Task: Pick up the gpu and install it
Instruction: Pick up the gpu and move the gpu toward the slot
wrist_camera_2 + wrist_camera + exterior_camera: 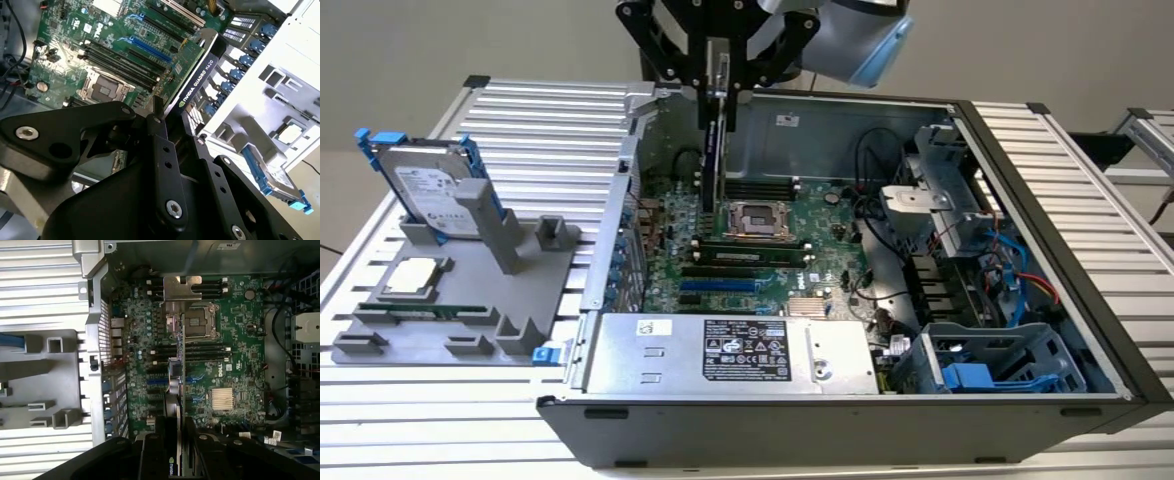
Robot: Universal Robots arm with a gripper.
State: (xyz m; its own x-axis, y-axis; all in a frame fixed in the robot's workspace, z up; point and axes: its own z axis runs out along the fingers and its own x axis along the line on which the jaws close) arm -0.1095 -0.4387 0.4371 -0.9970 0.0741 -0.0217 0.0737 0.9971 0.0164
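Observation:
My gripper [716, 75] is shut on the gpu [711, 150], which hangs edge-on and upright over the motherboard [761, 240] inside the open computer case [854, 420]. In the second wrist view the gpu [192, 67] shows its green board face and its black shroud edge, clamped between the black fingers [159, 140]. In the first wrist view the gpu [176, 390] is a thin strip with its silver end bracket [181, 290] over the processor socket, and my gripper [175, 445] grips its near end. The card floats above the blue expansion slots [160, 382], apart from them.
On the exterior view's left a grey fixture [454, 330] holds a silver hard drive with blue rails [430, 185], a processor [414, 275] and a memory stick [420, 310]. Inside the case are a power supply [720, 355], cables [881, 200] and blue drive bays [987, 370].

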